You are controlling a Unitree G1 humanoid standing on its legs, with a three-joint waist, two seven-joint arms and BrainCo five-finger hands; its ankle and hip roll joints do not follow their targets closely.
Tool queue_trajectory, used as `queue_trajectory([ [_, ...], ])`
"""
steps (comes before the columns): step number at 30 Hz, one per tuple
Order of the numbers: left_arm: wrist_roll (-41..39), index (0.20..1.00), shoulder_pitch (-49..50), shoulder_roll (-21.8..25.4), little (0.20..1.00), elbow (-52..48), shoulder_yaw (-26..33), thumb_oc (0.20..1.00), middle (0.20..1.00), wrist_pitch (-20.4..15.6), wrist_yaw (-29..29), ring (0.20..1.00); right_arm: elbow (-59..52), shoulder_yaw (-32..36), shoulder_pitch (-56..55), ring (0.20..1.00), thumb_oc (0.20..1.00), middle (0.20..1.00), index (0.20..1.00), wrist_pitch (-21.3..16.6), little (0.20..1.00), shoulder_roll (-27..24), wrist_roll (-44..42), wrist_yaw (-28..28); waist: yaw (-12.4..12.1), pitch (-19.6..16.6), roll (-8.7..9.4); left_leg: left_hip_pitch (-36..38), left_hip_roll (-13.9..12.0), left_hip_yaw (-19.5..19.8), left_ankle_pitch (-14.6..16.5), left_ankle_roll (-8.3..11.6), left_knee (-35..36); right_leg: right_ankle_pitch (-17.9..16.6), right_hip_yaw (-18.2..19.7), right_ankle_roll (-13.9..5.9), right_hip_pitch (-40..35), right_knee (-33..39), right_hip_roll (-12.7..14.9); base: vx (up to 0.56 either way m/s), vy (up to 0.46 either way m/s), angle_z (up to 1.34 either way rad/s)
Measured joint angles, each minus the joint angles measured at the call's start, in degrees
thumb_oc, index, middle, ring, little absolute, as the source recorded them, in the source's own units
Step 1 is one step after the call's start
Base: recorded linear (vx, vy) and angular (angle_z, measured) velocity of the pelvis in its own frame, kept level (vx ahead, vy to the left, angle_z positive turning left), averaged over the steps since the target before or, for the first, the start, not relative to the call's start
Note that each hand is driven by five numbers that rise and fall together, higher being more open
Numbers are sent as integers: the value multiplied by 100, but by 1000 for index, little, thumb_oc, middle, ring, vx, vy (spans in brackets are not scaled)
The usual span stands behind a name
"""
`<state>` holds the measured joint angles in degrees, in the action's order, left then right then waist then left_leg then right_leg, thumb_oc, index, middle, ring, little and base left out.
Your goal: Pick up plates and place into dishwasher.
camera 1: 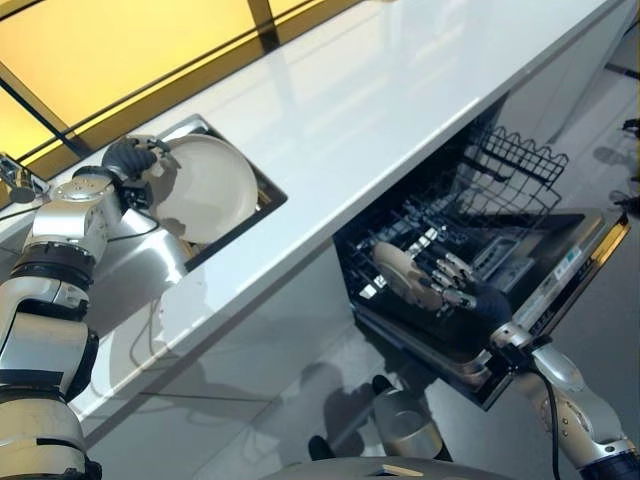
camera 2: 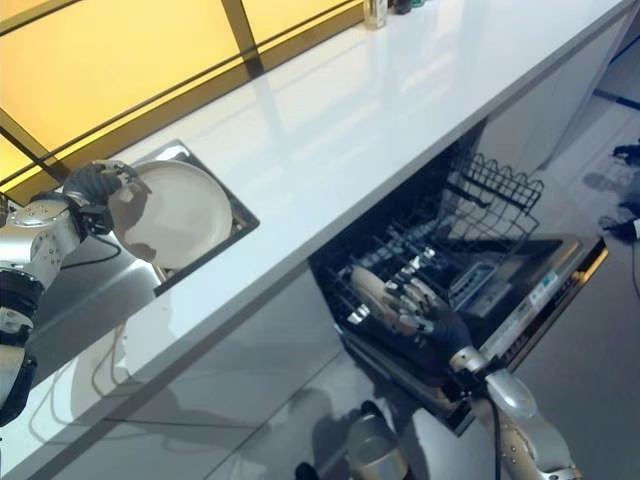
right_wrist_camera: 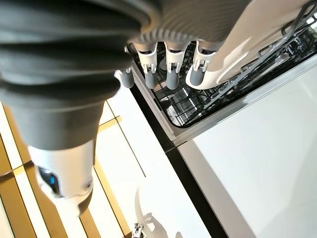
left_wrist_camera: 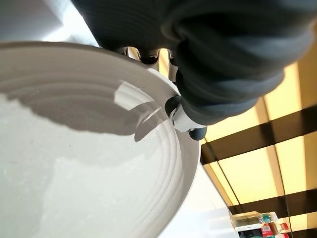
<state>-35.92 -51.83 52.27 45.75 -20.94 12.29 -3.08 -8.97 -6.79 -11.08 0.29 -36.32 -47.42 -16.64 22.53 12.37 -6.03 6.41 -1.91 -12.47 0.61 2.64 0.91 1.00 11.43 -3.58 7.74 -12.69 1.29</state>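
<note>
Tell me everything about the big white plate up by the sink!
The plate is round, white and glossy, ceramic by its look, with faint rings inside its raised rim. It stands tilted on edge over the steel sink set in the white counter. The left hand grips its rim, thumb on the inner face. It looks clean and whole.

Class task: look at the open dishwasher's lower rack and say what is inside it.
Inside the dishwasher rack stands one plate, on edge, with the right hand against it. Whether other dishes sit deeper in is hidden by the counter.
</note>
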Motion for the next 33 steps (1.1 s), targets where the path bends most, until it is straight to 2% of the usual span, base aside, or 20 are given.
queue_trajectory([
  [5, 593, 200, -18, 0, 200, -225, -9, 200, 200, -35, 416, 200, 2, -1, -71, 1000, 1000, 1000, 1000, -1, 1000, 5, -1, -7, 0, -115, 11, -13, 3, 2, 0, 0, 29, 9, 1, -13, -3, -2, -2, 1, -11, -1],
  [11, 618, 200, -37, -1, 200, -306, -16, 200, 200, -31, 602, 200, 2, 2, -196, 1000, 1000, 1000, 1000, -1, 1000, 4, -5, -42, 8, -199, 38, -11, -23, 2, -2, 9, 45, 19, -2, -1, -5, -2, -16, 0, -5, 0],
  [19, 1121, 200, -37, -5, 200, -423, -19, 200, 200, -84, 1034, 200, 2, 5, -270, 1000, 1000, 1000, 1000, 0, 1000, 55, -7, -80, 7, -251, 83, -4, -11, 2, -6, 13, 42, 19, -3, -1, -7, 2, -13, 0, 0, 0],
  [33, 1259, 200, -37, -170, 200, -1101, -23, 200, 200, -288, 1214, 200, 28, 7, -272, 1000, 1000, 1000, 1000, -4, 1000, 302, -1, -129, 7, -437, 233, 32, -34, -2, 1, 19, 77, 18, 2, -7, -68, 85, -55, 6, -19, 0],
])
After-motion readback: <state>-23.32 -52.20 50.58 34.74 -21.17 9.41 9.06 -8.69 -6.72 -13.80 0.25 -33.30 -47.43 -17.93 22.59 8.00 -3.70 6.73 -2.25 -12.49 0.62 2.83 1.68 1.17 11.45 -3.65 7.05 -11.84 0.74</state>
